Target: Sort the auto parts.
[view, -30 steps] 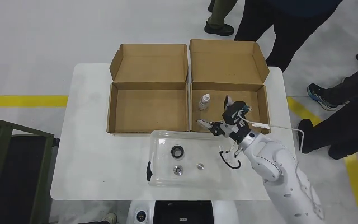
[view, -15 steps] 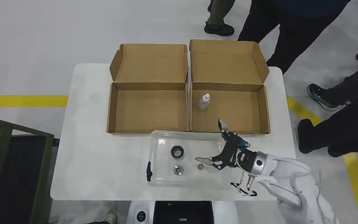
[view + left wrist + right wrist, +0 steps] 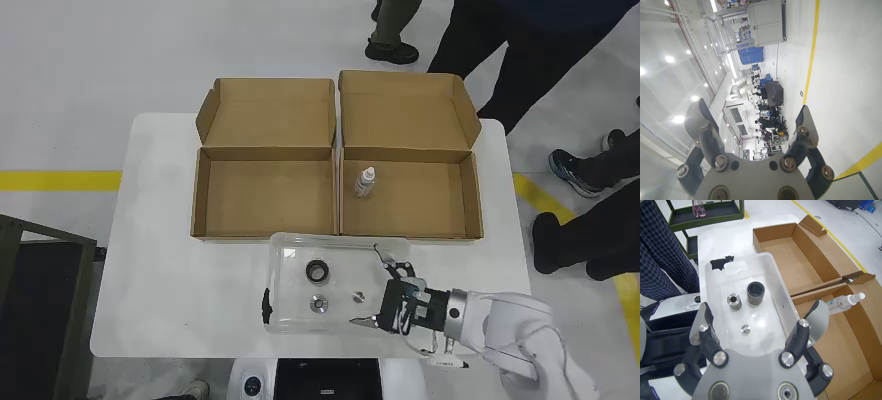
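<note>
A clear plastic tray (image 3: 295, 240) sits at the table's front edge and holds three parts. They are a black ring bearing (image 3: 318, 270), a short metal cylinder (image 3: 318, 303) and a small metal stud (image 3: 358, 296). My right gripper (image 3: 364, 285) hovers open over the tray's right half, well above the stud (image 3: 745, 329), with nothing between its fingers. The bearing (image 3: 755, 293) and cylinder (image 3: 734, 301) stand beyond it. A small white spray bottle (image 3: 365, 181) lies in the right cardboard box (image 3: 440, 205). My left gripper (image 3: 752, 106) is open, empty and faces out into the room.
The left cardboard box (image 3: 265, 195) is empty, and both boxes have their lids folded back. Black tape (image 3: 719, 263) sticks to the tray's left end. A green cart (image 3: 30, 290) stands left of the table. People stand beyond the far edge.
My right gripper has swung from above the right box toward the table's front edge and now hangs over the tray, open throughout. The parts and bottle have not moved.
</note>
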`<state>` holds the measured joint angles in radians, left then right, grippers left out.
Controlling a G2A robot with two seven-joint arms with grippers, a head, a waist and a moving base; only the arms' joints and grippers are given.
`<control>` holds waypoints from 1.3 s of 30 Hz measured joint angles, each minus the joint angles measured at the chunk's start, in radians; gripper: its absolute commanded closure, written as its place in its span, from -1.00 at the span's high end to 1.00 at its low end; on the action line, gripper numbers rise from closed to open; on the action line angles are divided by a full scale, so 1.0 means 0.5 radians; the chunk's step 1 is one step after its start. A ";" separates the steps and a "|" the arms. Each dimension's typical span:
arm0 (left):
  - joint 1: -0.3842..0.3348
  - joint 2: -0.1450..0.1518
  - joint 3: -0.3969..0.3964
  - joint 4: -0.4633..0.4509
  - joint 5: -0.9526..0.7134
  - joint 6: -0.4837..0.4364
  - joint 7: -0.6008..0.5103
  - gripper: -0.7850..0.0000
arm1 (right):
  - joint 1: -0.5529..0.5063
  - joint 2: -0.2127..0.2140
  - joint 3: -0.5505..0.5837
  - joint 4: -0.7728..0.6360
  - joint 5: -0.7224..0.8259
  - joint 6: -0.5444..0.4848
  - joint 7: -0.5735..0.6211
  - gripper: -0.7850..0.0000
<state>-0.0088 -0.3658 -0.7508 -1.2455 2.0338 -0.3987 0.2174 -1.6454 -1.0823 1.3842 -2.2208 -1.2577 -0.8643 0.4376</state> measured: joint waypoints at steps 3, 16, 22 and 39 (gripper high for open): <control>0.000 0.000 0.000 0.000 0.000 0.000 0.000 1.00 | 0.026 0.006 -0.035 0.006 -0.066 -0.012 0.045 1.00; 0.000 0.000 0.000 0.000 0.000 0.000 0.000 1.00 | 0.066 0.025 -0.196 0.080 -0.133 -0.004 0.243 1.00; 0.000 0.000 0.000 0.000 0.000 0.000 0.000 1.00 | 0.085 0.035 -0.232 0.120 -0.209 0.010 0.283 0.91; 0.000 0.000 0.000 0.000 0.000 0.000 0.000 1.00 | 0.193 0.050 -0.363 0.202 -0.476 0.069 0.314 0.51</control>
<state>-0.0088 -0.3658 -0.7508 -1.2455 2.0338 -0.3987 0.2174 -1.5487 -1.0572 1.2026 -2.1195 -1.4959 -0.8299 0.5945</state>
